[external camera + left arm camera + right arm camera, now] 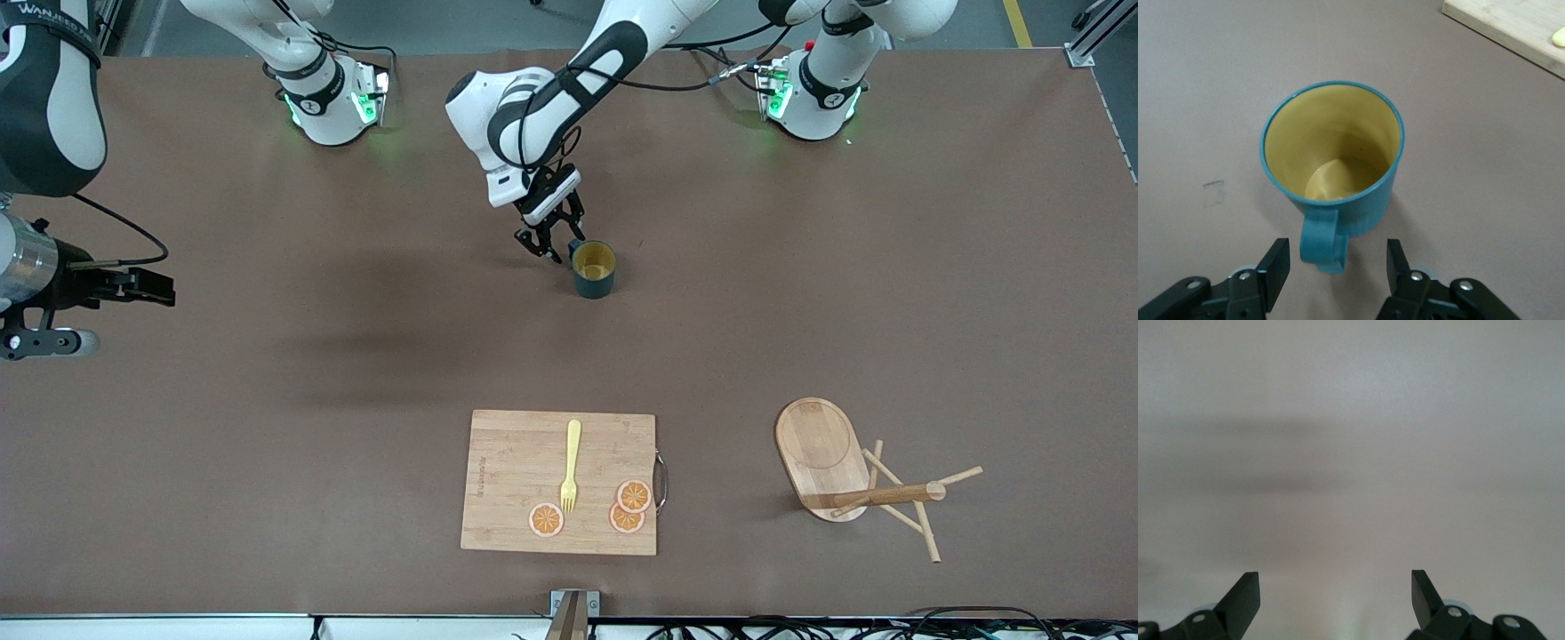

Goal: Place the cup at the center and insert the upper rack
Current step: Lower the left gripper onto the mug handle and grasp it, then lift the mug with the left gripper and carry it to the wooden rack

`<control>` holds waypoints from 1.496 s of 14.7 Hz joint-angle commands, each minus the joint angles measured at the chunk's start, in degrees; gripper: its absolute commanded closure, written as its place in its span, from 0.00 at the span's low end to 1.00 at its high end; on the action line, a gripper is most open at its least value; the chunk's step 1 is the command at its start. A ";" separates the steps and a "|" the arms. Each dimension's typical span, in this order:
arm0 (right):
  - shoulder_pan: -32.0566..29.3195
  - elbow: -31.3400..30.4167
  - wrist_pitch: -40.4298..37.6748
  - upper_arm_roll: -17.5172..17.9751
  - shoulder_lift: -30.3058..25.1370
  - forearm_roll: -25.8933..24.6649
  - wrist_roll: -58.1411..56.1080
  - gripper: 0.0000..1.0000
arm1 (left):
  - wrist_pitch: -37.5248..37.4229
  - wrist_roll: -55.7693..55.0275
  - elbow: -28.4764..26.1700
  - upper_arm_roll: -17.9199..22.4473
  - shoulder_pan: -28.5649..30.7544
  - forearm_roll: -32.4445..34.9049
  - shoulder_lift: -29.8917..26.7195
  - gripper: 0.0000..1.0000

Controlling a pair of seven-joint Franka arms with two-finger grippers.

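Brown worktop (267, 427) is carrying an upright teal mug (593, 269), rectangular bamboo cutting board (507, 480), and toppled light wooden mug stand (822, 458).

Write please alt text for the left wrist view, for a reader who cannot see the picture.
A dark teal cup with a mustard-yellow inside stands upright on the brown table, its handle pointing toward the open left gripper, whose fingers flank the handle without touching it. A corner of a bamboo cutting board shows at the picture's edge.
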 commanded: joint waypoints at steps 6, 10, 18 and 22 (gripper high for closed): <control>-0.81 -2.23 0.13 0.44 -1.91 1.93 -0.24 0.00 | -1.15 -0.07 1.67 3.41 -3.43 1.13 1.70 0.74; -1.25 -8.29 2.33 0.36 -7.96 2.11 -0.24 0.00 | -1.15 0.20 1.67 3.50 -3.43 1.22 1.62 0.99; -2.84 -13.41 -1.09 0.18 -18.78 3.07 -0.24 0.00 | -1.50 14.94 3.69 6.14 5.15 -10.01 -12.42 1.00; -3.80 -13.32 -1.97 0.09 -20.72 4.39 -0.33 0.00 | -1.41 26.10 3.78 6.05 13.68 -19.93 -19.11 1.00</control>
